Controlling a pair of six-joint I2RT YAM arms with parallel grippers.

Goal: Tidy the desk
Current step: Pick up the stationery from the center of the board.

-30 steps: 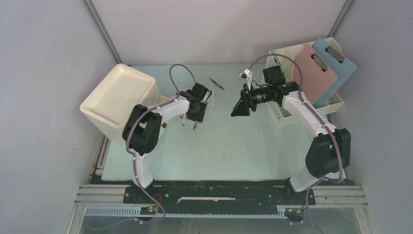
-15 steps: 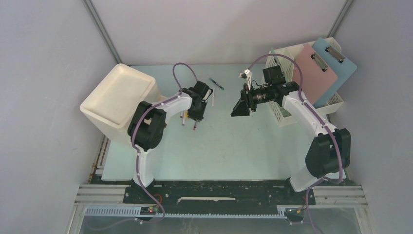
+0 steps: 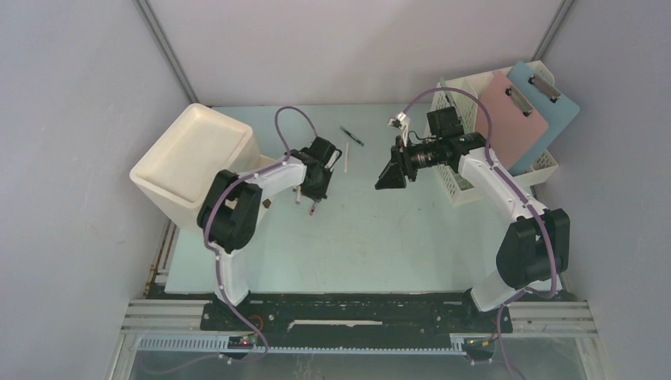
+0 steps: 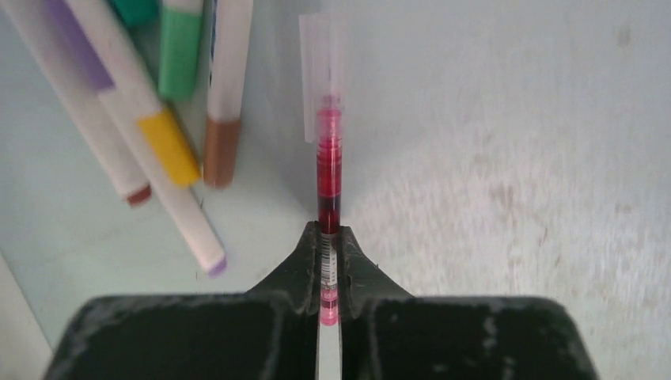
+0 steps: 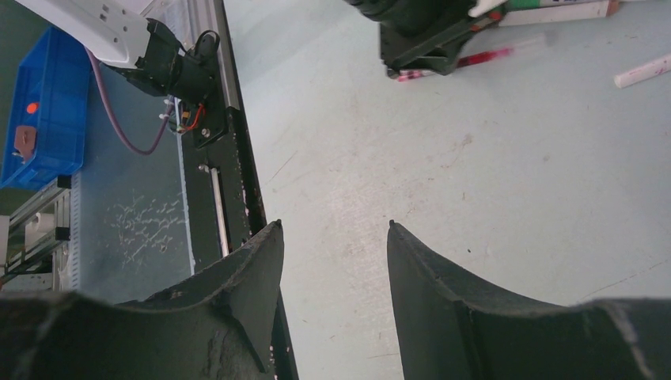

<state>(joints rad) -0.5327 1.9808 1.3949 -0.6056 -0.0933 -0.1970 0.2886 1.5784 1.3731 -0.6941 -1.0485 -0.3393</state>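
The pale mint-green tabletop (image 3: 372, 245) fills the middle of the scene, walled by grey panels, with a black rail (image 3: 356, 305) along its near edge. Over its far-left part the left gripper (image 4: 330, 237) has its jaws clenched on a slim red pen (image 4: 329, 158), pinching it near one end; the clear cap end sticks out beyond the tips. Whether the pen touches the surface cannot be told. Just left of the pen a loose cluster of white markers lies on the tabletop, among them one with a yellow band (image 4: 170, 146), one with a brown band (image 4: 220, 150) and one with a green band (image 4: 180, 55). The right gripper (image 5: 332, 237) hangs above the middle of the tabletop, its jaws released and apart with nothing between them. A white bin (image 3: 194, 158) stands at the far-left corner, close beside the left arm. At the far right a white perforated file rack (image 3: 463, 186) holds a pink clipboard (image 3: 514, 119) and a blue clipboard (image 3: 554, 103). A dark pen (image 3: 353, 136) lies near the far edge, between the two grippers.
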